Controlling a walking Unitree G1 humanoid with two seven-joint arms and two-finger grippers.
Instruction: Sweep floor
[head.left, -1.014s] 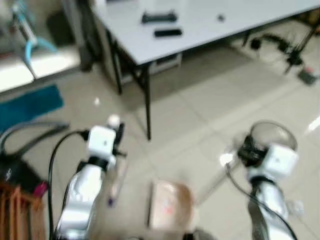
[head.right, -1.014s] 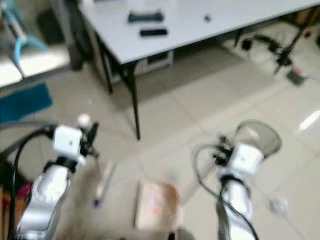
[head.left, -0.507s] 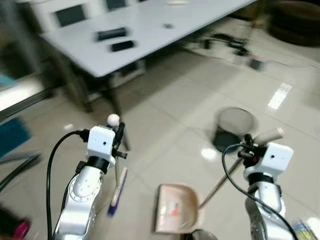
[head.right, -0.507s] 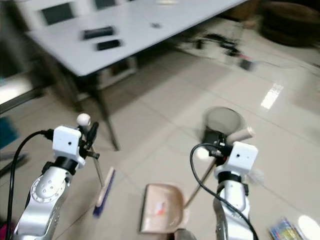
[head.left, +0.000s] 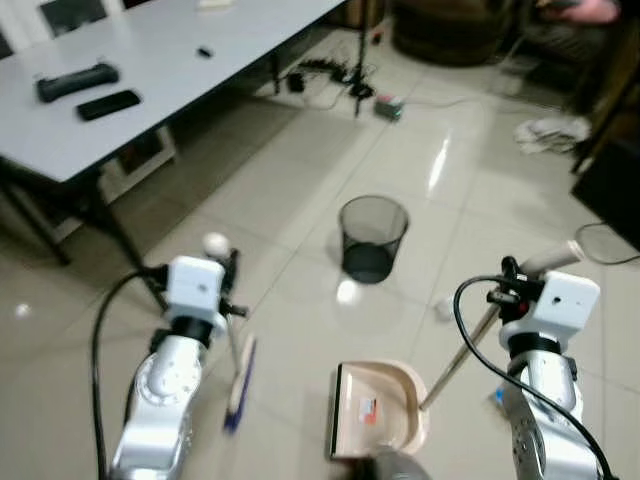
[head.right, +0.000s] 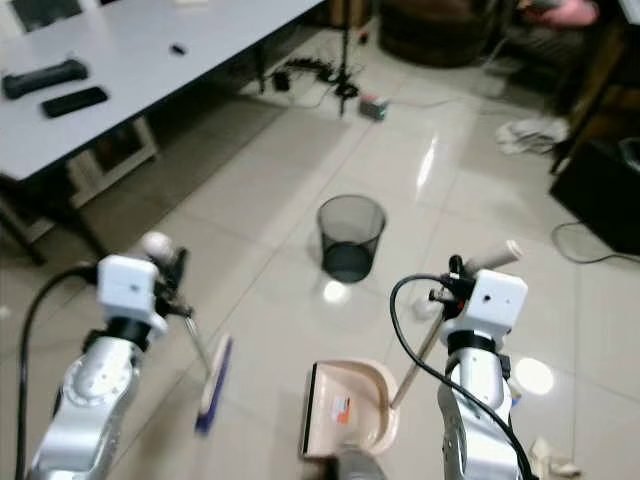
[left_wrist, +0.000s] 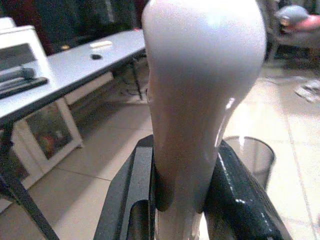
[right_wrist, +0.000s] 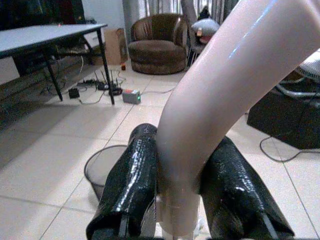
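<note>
Left gripper (left_wrist: 180, 200): its two black fingers (left_wrist: 125, 200) pinch the pale top of the broom handle, one finger on each side. In the head views this arm is low at about 8 o'clock.
Broom (head.left: 238, 378): it stands almost upright in the left gripper. Its round white knob is at the top. Its blue brush head is down on the floor, just beside the left arm.
Right gripper (right_wrist: 177, 200): its black fingers (right_wrist: 125, 190) squeeze the pale, bent handle of the dustpan. In the head views this arm is low at about 4 o'clock.
Dustpan (head.left: 375, 410): it is pink-tan and sits flat on the floor at 6 o'clock, between the two arms. Its long handle slants up toward 2 o'clock into the right gripper. A small red and white thing lies inside the pan.
Bin (head.left: 373, 238): a black mesh bin stands on the floor in the middle, beyond the dustpan and apart from it.
Floor (head.left: 300, 170): pale shiny tiles with bright spots of light. A small white lump lies near the dustpan handle.
Table (head.left: 150, 60): a grey table at 10 to 11 o'clock. Two dark flat things lie on it.
Cables (head.left: 330, 75): a dark tangle on the floor at 12 o'clock, by a thin black table leg.
Armchair (right_wrist: 157, 50): brown, far off past the bin.
</note>
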